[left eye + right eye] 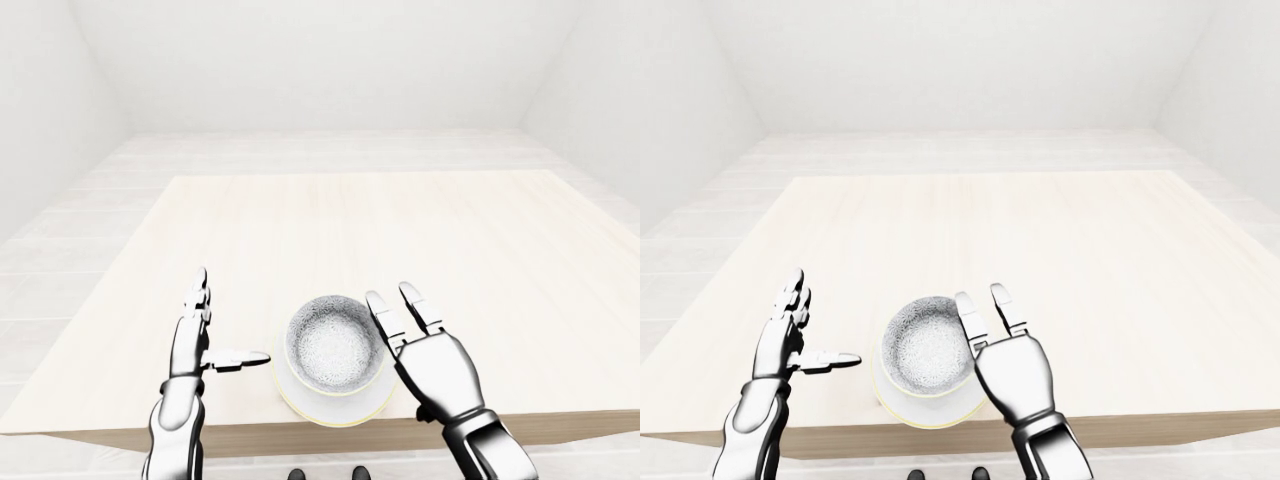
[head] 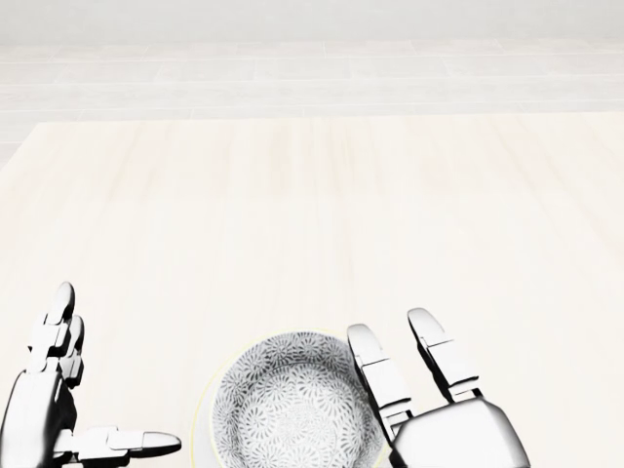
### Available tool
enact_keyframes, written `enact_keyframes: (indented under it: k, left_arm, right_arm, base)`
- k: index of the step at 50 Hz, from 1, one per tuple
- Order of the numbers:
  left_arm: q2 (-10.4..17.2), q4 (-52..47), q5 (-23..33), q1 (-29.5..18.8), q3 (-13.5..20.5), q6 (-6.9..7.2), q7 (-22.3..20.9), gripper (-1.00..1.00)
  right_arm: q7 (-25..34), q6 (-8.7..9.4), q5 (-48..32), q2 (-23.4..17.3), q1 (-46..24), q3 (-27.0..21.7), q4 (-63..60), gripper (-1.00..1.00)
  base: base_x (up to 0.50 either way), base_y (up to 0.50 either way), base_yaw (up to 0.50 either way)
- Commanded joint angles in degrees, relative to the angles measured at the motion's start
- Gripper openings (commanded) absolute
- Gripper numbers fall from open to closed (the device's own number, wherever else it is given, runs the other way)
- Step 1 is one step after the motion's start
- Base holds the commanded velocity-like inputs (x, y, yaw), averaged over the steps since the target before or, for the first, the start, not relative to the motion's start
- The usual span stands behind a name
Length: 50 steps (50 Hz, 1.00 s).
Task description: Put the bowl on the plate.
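Since the bowl already sits inside the rim of the plate, I judge the placing step as good as finished and the release as the step in hand. In the left-eye view the pair lies near the bench edge at about 6 o'clock, the plate's pale rim showing as a crescent from roughly 4 to 8 o'clock under the bowl. The bowl stands upright, its speckled inside open to me.

My right robot hand is spread, its fingers straight and pointing toward 12 o'clock, standing just beside the bowl's wall at 3 o'clock. Whether the nearest finger touches the rim I cannot tell; nothing closes round it. My left robot hand is also spread, fingers up toward 12 o'clock and the thumb stretched toward 3 o'clock, its tip near the plate's rim at 9 o'clock but apart from the bowl.

What the next move calls for, as I judge it, is a clean withdrawal: draw the right robot hand out toward 3 o'clock and up, without brushing the bowl's wall, since a nudge so near the bench edge could slide bowl and plate together. The left one should back off toward 9 o'clock likewise.
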Motion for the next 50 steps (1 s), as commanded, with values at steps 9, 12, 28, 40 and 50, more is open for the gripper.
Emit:
enact_keyframes:
  k: [9, 12, 28, 40, 50]
  left_arm:
    - [0.2, -0.2, 0.0, -0.8, -0.1, 0.59, -0.1, 1.0]
    - [0.2, -0.2, 0.1, -0.8, -0.2, 0.52, -0.2, 1.0]
    - [0.1, -1.8, 0.0, 0.7, 0.4, 0.59, -1.0, 1.0]
    - [-0.1, -2.0, 0.2, 1.4, 0.8, 0.13, -1.4, 1.0]
    - [-0.2, -3.1, 0.2, 2.6, 1.5, -0.13, -2.3, 1.0]
  right_arm:
    - [2.8, 0.0, 3.5, 3.6, 1.3, -9.5, -3.2, 1.0]
    - [2.7, 0.0, 4.4, 4.6, 1.5, -11.3, -3.3, 1.0]
    - [5.1, 0.0, 9.6, 9.2, -0.1, -19.3, -2.9, 1.0]
    - [6.9, 0.0, 14.1, 11.1, -1.4, -25.5, -2.4, 1.0]
    - [5.7, 0.0, 20.4, 13.3, -1.3, -31.4, -0.2, 1.0]
  base:
    - [0.0, 0.0, 0.0]
    - [0.0, 0.0, 0.0]
    - [0.0, 0.0, 0.0]
    - [0.0, 0.0, 0.0]
    - [0.0, 0.0, 0.0]
